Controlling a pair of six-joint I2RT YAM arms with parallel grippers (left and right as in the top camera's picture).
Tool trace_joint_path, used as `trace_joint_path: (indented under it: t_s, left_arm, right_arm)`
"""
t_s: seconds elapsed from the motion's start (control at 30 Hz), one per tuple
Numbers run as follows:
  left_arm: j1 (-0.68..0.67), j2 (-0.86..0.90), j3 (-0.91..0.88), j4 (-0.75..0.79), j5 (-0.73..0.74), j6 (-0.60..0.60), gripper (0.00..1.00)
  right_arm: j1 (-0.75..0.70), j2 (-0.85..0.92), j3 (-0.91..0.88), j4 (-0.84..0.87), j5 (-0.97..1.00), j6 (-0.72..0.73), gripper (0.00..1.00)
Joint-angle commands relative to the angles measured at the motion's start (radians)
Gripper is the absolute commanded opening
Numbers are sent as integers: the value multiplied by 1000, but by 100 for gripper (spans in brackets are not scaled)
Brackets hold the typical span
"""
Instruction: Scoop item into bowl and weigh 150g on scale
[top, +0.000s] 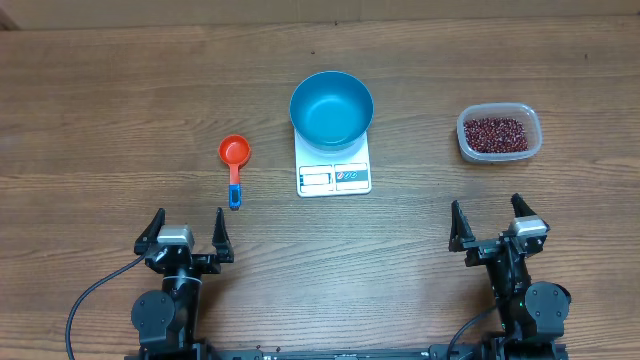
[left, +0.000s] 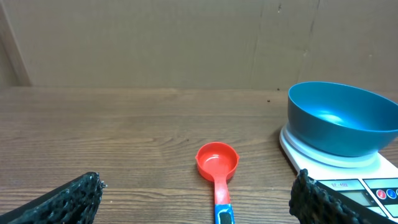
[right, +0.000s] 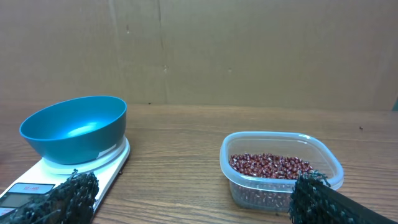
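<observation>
Wooden table (top: 100, 110): brown, strong grain running crosswise to the left gripper's fingers (left: 68, 199) and the right gripper's fingers (right: 323, 202). Its surface fills the ground ahead of, beside and between both pairs. Finish matte, with a faint paler sheen mid-table.

Well ahead of the fingers, at the table's far edge: a brown cardboard wall (left: 155, 43), upright, meeting the tabletop in a straight line. Ahead and right of the left fingers, vertical seams (left: 256, 43) in the board; far to their left, a slanted lighter edge (left: 15, 50). Ahead and left of the right fingers, the same two seams.

Light even and diffuse; shadows soft, short.
</observation>
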Motion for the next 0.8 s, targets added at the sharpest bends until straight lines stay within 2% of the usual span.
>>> trace_joint_path:
  t_s: [0.0,0.43,0.67,0.77]
  left_arm:
    - [-1,-9,-3,-3,-2,-1,99]
    - [-1,-9,35,-44,50,-3,100]
    - [-1,5,171,-153,31,58,100]
    - [-1,66,251,-203,19,61,100]
  right_arm:
    - [6,-12,-11,5,7,6,100]
    - [6,-12,-11,5,7,6,100]
    - [6,-12,-11,5,7,6,100]
    - [6,-12,-11,5,7,6,100]
